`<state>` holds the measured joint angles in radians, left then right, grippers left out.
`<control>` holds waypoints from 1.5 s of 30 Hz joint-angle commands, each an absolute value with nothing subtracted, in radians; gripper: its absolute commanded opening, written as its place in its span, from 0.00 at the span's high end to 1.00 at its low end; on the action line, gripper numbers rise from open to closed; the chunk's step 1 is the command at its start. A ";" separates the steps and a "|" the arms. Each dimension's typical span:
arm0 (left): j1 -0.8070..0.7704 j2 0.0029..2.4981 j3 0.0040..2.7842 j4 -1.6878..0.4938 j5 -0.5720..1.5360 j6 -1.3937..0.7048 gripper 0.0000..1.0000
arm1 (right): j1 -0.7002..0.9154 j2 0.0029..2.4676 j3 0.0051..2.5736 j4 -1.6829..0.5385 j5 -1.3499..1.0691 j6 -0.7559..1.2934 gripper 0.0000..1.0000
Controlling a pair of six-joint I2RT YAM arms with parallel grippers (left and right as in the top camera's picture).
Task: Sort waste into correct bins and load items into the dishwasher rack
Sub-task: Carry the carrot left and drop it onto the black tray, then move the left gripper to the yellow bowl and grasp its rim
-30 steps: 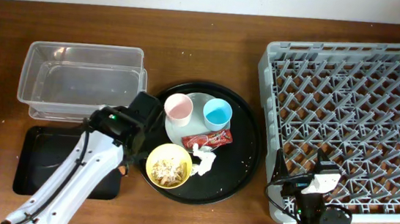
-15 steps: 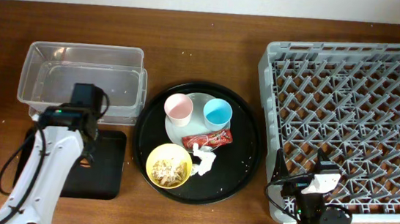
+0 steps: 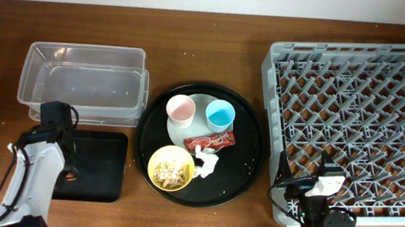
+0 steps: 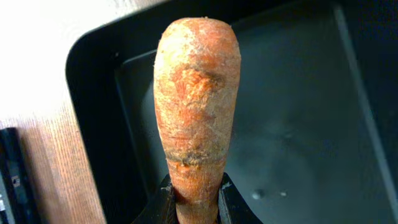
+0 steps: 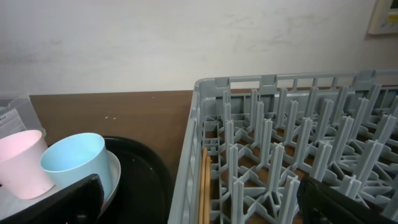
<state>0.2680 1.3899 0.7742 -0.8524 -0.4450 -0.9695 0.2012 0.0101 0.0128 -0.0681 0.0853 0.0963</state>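
Observation:
My left gripper (image 4: 194,200) is shut on the thin end of the small orange carrot (image 4: 196,106) and holds it over the left part of the shallow black rectangular tray (image 4: 311,124). In the overhead view that gripper (image 3: 64,161) is at the tray's left edge (image 3: 104,167). The clear tub (image 3: 82,83) stands behind it. A pink cup (image 3: 180,109) and a blue cup (image 3: 219,114) stand on the pale plate (image 3: 195,130). The yellow bowl (image 3: 171,168) holds pale food grains. The red wrapper (image 3: 211,139) and white tissue (image 3: 205,162) lie beside it. My right gripper (image 5: 199,205) is open and empty at the grey rack's (image 3: 359,114) front left corner.
The plate, cups, bowl, wrapper and tissue all sit on a large round black tray (image 3: 245,170) between the bins and the rack. Two thin wooden sticks (image 5: 204,186) lie inside the rack along its left wall. The right wrist view also shows the blue cup (image 5: 71,162) and the pink cup (image 5: 18,162).
My left arm has swung left from the edge of the round black tray to the small black rectangular tray. The right arm has not moved.

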 commanded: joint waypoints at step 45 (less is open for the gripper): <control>-0.124 0.975 1.002 -1.018 0.311 -0.529 0.65 | 0.195 0.004 0.006 -0.073 0.083 0.089 0.02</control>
